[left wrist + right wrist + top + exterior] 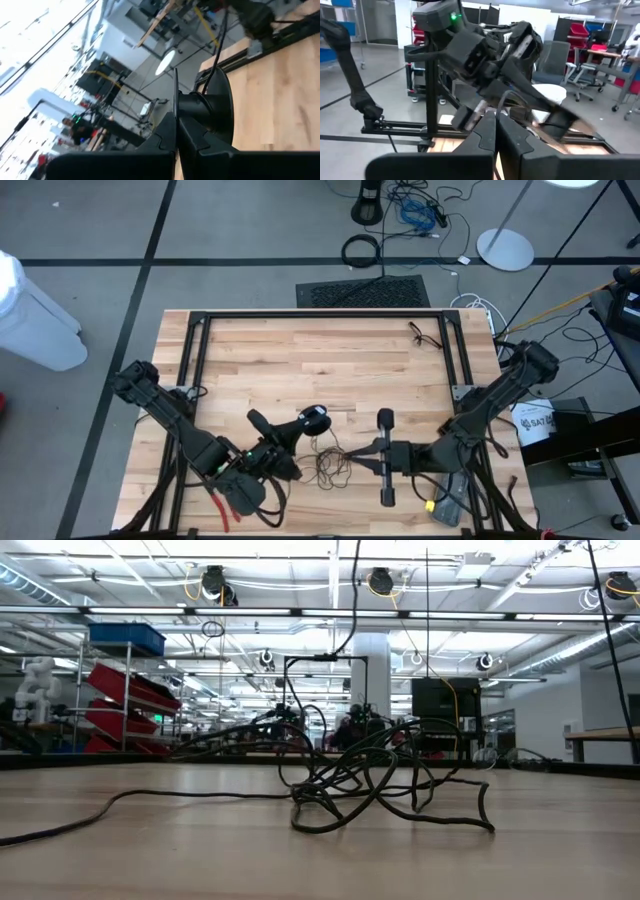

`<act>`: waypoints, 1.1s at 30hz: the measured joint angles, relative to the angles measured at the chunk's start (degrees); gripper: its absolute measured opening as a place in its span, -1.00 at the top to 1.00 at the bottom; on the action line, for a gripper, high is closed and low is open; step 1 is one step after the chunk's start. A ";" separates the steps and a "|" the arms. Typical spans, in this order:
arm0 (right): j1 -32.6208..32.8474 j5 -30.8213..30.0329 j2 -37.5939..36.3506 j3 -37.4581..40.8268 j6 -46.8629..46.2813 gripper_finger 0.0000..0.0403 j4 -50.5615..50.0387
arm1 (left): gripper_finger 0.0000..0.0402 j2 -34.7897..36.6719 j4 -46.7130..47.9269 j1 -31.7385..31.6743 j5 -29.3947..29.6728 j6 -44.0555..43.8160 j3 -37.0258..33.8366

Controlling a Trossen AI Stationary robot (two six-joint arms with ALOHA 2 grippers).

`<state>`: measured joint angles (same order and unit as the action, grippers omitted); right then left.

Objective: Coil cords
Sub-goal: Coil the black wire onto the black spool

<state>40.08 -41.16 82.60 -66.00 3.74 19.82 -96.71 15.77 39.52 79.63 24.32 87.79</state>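
Coiling looks barely begun: the thin black cord [330, 460] lies tangled mid-table (no neat loops), left gripper [290, 432] pinching its round puck end, right gripper [362, 457] closed at its edge.

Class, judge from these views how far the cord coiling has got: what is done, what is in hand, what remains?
Done: nothing neat yet. The cord lies in a loose tangle on the table, clear in the low view.
In hand: the left gripper and right gripper, both shut, sit either side of the tangle. The left appears to hold the puck; the right seems to pinch a strand.
Left: forming and laying the whole coil.
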 joint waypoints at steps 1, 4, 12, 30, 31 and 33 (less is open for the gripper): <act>-0.28 0.62 0.33 0.00 0.12 1.00 0.30 | 0.99 0.00 -0.59 -0.19 0.40 -0.08 0.00; -1.11 3.06 1.51 -0.02 0.18 1.00 1.63 | 0.99 -0.07 -1.65 -0.56 0.60 -0.64 0.00; -4.72 8.60 4.88 -0.02 0.16 1.00 4.90 | 0.99 -0.11 -6.08 -0.78 0.63 -1.65 0.00; -10.06 6.76 11.75 -0.04 2.36 1.00 8.41 | 0.99 -0.63 -15.41 -0.75 -8.67 -4.58 0.00; -10.05 6.13 11.75 -0.04 2.82 1.00 8.37 | 0.99 -0.68 -16.26 -0.78 -9.05 -4.57 0.00; -9.93 4.11 11.77 -0.04 4.05 1.00 8.32 | 0.99 -0.68 -17.14 -0.63 -9.35 -4.58 0.00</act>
<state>30.15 -37.05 94.37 -66.04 7.79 28.14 -97.38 -1.36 38.89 70.28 19.75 87.79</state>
